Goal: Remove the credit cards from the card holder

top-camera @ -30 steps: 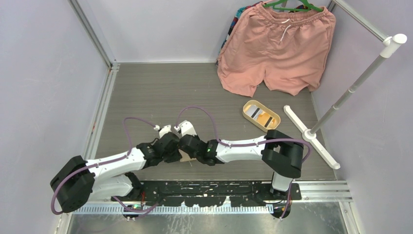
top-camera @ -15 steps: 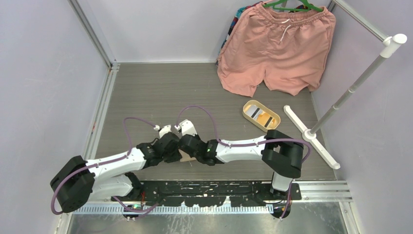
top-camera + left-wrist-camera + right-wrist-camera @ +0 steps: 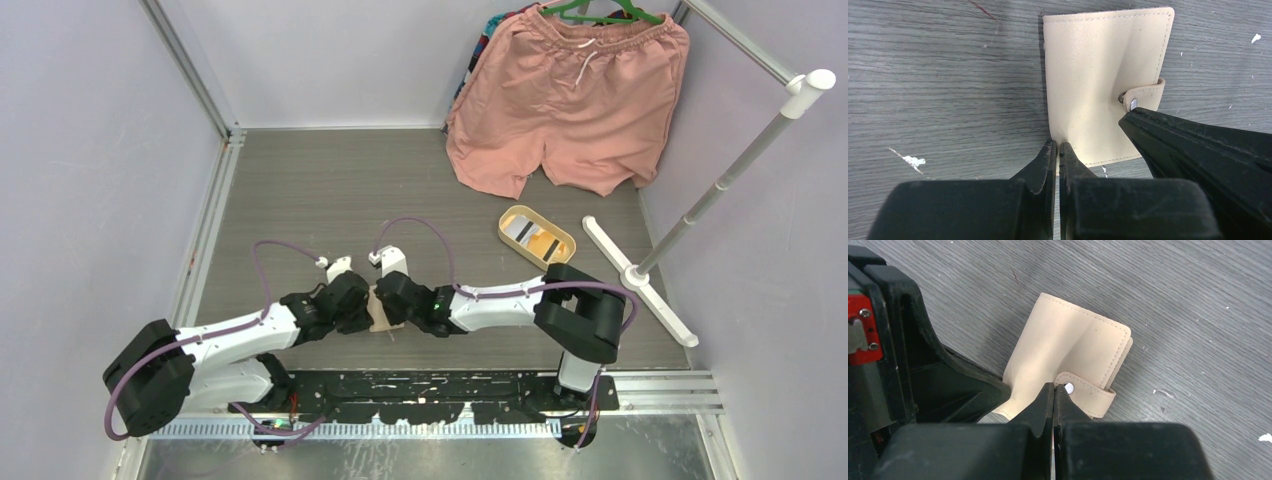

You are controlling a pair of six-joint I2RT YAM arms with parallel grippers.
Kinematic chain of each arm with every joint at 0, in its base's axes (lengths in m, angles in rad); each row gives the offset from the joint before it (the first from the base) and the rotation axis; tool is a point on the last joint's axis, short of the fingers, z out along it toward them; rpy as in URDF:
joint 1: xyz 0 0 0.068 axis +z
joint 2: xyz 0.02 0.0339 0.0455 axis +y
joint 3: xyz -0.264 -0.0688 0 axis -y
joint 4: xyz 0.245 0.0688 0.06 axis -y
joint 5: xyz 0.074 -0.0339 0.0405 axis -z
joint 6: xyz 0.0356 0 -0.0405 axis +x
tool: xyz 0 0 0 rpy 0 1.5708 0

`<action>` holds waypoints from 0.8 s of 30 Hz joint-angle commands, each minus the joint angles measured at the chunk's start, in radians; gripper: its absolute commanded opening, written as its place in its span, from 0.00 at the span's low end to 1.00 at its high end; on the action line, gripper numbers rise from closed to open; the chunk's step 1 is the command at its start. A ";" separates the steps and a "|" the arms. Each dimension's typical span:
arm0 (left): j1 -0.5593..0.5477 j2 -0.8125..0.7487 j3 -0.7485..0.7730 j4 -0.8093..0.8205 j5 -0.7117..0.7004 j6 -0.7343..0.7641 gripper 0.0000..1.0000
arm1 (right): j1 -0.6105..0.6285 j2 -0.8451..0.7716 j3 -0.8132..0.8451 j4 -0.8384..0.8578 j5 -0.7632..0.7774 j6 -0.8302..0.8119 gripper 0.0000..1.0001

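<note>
The card holder [image 3: 381, 314] is a tan-beige wallet lying closed on the grey table between my two grippers. Its snap tab [image 3: 1089, 393] is unfastened but still folded over the edge. My left gripper [image 3: 1058, 146] is shut on the wallet's near corner, and the leather [image 3: 1098, 75] puckers toward the jaws. My right gripper [image 3: 1054, 387] is shut at the free end of the tab, beside the silver snap [image 3: 1068, 388]. In the top view the left gripper [image 3: 366, 308] and right gripper [image 3: 390, 310] meet over the wallet. No credit cards show at the wallet.
An oval tan tray [image 3: 507, 222] at the right holds an orange-yellow flat piece and a pale one with a dark stripe. Pink shorts [image 3: 570, 100] hang at the back right. A white rack stand [image 3: 640, 280] lies on the right.
My right gripper has shifted slightly right and back, so more of the wallet shows between the grippers in the top view. The left arm has hardly moved.
</note>
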 commanded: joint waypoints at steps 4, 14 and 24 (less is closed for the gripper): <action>0.002 0.000 -0.010 -0.007 -0.002 0.011 0.00 | -0.019 -0.047 -0.014 0.093 -0.052 0.051 0.01; 0.002 -0.003 -0.011 -0.009 -0.002 0.010 0.00 | -0.052 -0.031 -0.035 0.125 -0.070 0.068 0.01; 0.003 0.002 -0.012 -0.009 -0.004 0.009 0.00 | -0.078 0.006 -0.087 0.226 -0.151 0.132 0.01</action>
